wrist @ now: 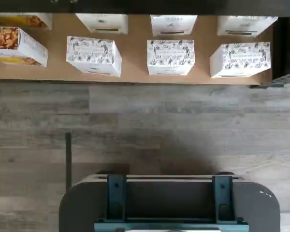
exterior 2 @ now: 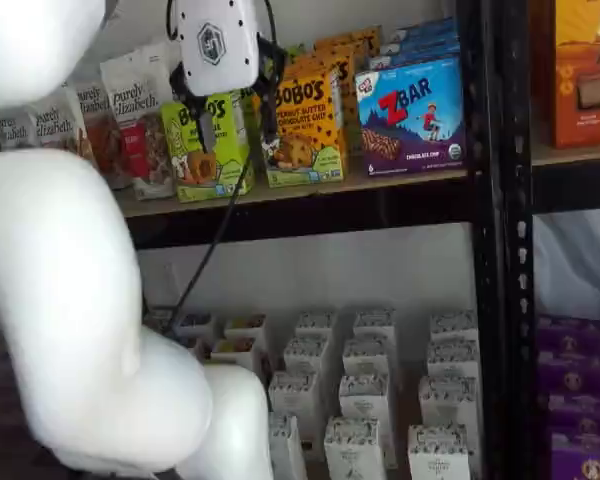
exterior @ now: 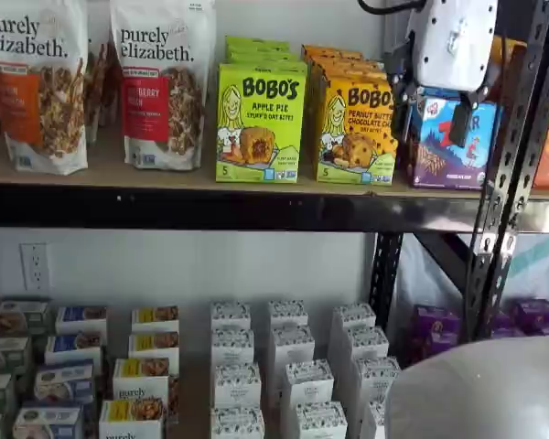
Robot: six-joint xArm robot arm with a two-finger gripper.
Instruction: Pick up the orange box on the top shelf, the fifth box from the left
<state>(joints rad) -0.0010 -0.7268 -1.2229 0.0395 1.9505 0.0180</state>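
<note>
Both shelf views show the gripper [exterior 2: 235, 120] hanging fingers-down before the top shelf, fingers visibly spread apart.

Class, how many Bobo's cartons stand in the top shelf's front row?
2: the lime-green carton, and the orange box to its right. More stand behind, partly hidden.

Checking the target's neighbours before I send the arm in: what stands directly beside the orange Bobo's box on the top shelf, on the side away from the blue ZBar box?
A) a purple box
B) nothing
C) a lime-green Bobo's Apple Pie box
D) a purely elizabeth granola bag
C: in a shelf view the lime-green Apple Pie box stands right beside the orange box on the top shelf, with the granola bags further along.
</note>
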